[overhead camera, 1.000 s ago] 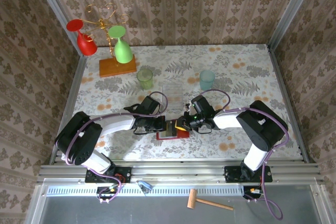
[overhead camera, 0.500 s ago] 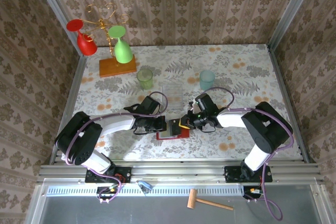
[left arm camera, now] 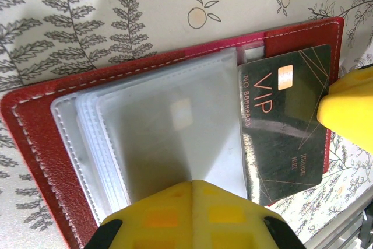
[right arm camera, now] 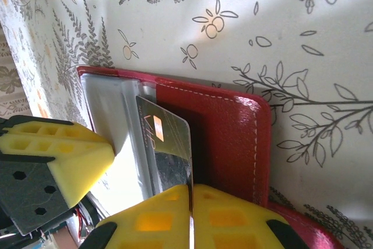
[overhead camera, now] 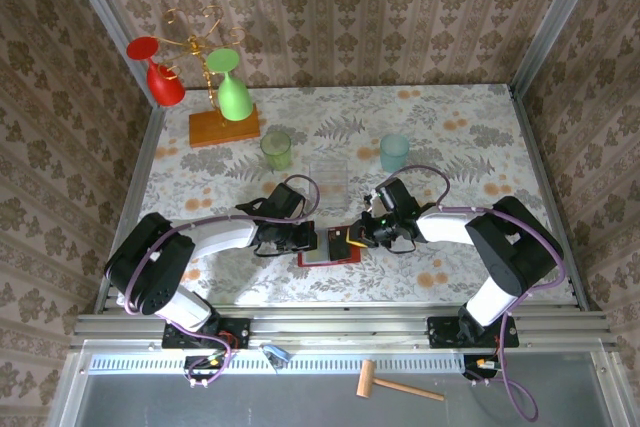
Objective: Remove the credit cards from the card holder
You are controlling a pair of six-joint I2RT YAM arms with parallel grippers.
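1. The holder [overhead camera: 322, 259] lies open, inner side up, on the table [overhead camera: 450, 127], near the front edge and between the two arms.
2. A stack of clear pockets [left arm camera: 169, 126] lies on the red cover, which shows around the stack as a stitched border.
3. A dark card [left arm camera: 285, 126] marked VIP juts out past the free edge of the pockets, over the other half of the holder. Its inner end sits at the edge of the pockets, and I cannot tell whether it is inside one.
4. The right fingers [right arm camera: 169, 208] are closed on the outer end of the card. In the right wrist view the thin edge of the card runs between the two yellow pads.
5. From there the card tilts away from the red cover towards the pockets.
6. The left fingers [left arm camera: 175, 202] are shut tight, with their tips down on the top pocket. I cannot tell whether they pinch a sleeve or only press on it.
7. The two pairs of fingers face each other over the holder, near but apart, with the card between them.
8. A clear box [overhead camera: 328, 179] stands just behind the holder.
9. A green cup [overhead camera: 276, 150] stands to the left of the box and a pale blue cup [overhead camera: 394, 152] to its right, both farther back.
10. A rack [overhead camera: 224, 127] on a wooden base stands in the back left corner and holds a red glass [overhead camera: 165, 82] and a green glass [overhead camera: 233, 95], both upside down.
11. A wooden mallet [overhead camera: 400, 384] lies on the grey ledge in front of the arm bases.
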